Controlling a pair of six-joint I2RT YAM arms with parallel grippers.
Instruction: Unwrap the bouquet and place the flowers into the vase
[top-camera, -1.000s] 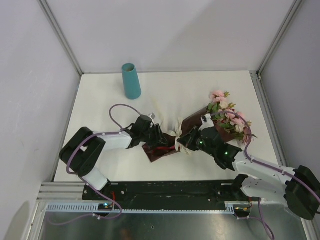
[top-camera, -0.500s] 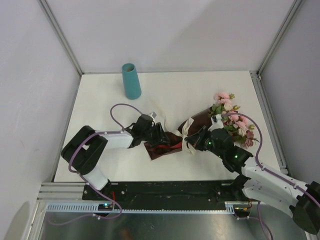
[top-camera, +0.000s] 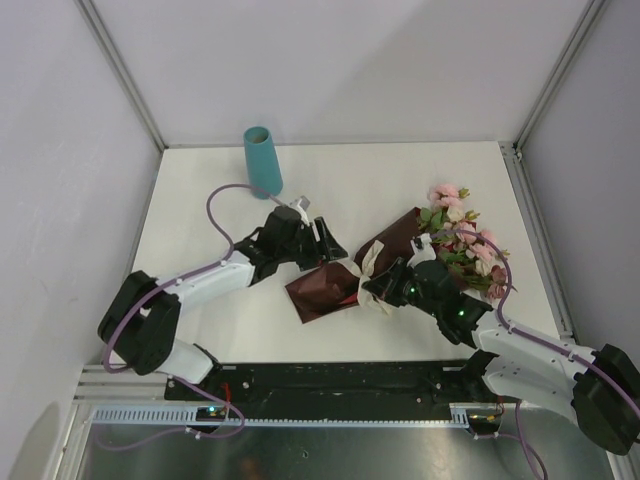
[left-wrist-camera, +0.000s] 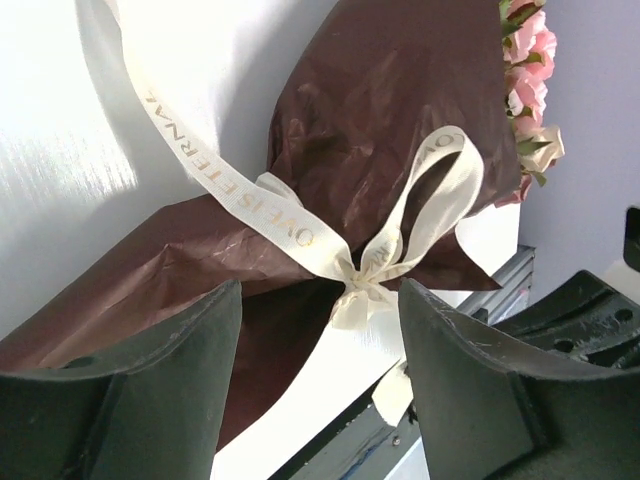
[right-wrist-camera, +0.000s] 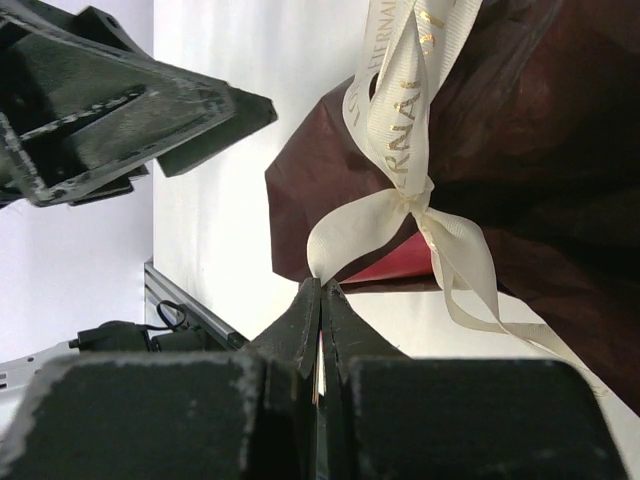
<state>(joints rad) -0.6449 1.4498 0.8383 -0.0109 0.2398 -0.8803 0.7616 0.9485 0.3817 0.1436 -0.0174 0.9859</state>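
While the left gripper (top-camera: 322, 240) is hovering spread over the bouquet (top-camera: 400, 240), which is lying right of centre on the table (top-camera: 400, 180), the right gripper (right-wrist-camera: 320, 290) is pinching the cream ribbon (right-wrist-camera: 400, 130); the vase (top-camera: 262, 160) is standing near the far-left corner.

In the top view the worktop (top-camera: 400, 175) lies bare across the upper middle and upper right, room for a pincer to pass. The vase (top-camera: 262, 162) stands at upper left, mouth uncovered, the left arm's purple cable (top-camera: 211, 205) looping just beside it. The centre is crowded: the bouquet (top-camera: 320, 292) slants from lower centre to its flowers (top-camera: 465, 240) at right, the left pincer (top-camera: 328, 243), jaws apart, over its wrapped end, the right pincer (top-camera: 373, 290), closed on the ribbon (top-camera: 368, 262), at its lower side.
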